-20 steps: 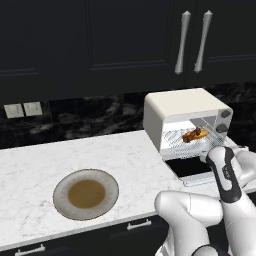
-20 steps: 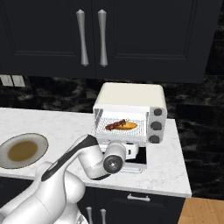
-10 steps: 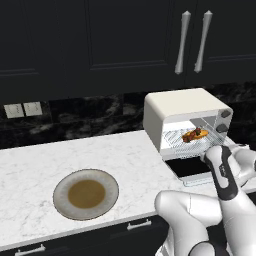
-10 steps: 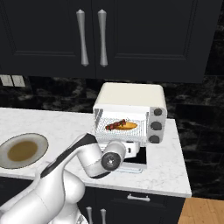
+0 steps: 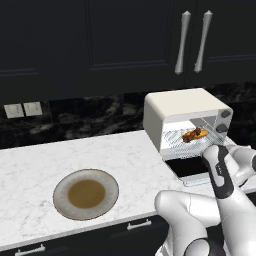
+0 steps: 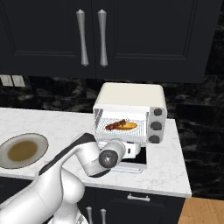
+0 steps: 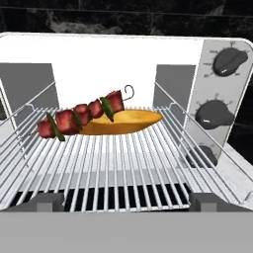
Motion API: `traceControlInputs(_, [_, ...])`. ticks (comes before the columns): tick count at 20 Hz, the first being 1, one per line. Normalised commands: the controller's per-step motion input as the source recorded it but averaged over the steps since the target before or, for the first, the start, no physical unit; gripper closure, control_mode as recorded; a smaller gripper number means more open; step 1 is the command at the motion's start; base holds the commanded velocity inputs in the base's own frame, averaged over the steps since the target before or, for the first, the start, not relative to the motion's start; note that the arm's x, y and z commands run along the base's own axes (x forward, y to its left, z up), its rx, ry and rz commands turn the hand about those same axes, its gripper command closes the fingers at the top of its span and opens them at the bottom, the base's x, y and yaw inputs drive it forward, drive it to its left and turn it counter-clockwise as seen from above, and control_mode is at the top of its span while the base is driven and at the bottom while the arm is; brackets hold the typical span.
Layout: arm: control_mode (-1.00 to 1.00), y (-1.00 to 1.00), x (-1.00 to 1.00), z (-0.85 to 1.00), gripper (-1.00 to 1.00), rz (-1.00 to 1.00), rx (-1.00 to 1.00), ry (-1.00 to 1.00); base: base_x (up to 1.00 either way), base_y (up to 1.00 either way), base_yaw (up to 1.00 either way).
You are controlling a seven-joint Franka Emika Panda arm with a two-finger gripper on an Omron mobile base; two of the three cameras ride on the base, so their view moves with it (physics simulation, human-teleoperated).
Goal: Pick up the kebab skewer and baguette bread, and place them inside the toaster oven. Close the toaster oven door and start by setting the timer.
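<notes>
The cream-white toaster oven stands open at the counter's right. On its wire rack lies the kebab skewer, resting against the front of the golden baguette bread. The toaster oven door hangs down flat in front. My gripper hovers just before the opening above the door, open and empty, with its fingertips wide apart.
Dark knobs run down the oven's right side. A round plate with a brown middle sits on the white marble counter to the left. Black cabinets with silver handles hang above.
The arm has barely shifted in front of the oven. The gripper stays open, and the food lies where it was.
</notes>
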Motion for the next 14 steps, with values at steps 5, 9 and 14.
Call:
traceControlInputs(5, [-1.0, 0.0, -0.2, -0.13, -1.0, 0.03, 0.0, -0.01, 0.0, 0.0, 0.0])
traceControlInputs(9, [-1.0, 0.16, -0.2, -0.17, -1.0, 0.14, -0.01, -0.01, 0.0, 0.0, 0.0])
traceControlInputs(14, [-1.0, 0.1, 0.07, -0.09, -1.0, 0.13, 0.0, -0.04, 0.0, 0.0, 0.0])
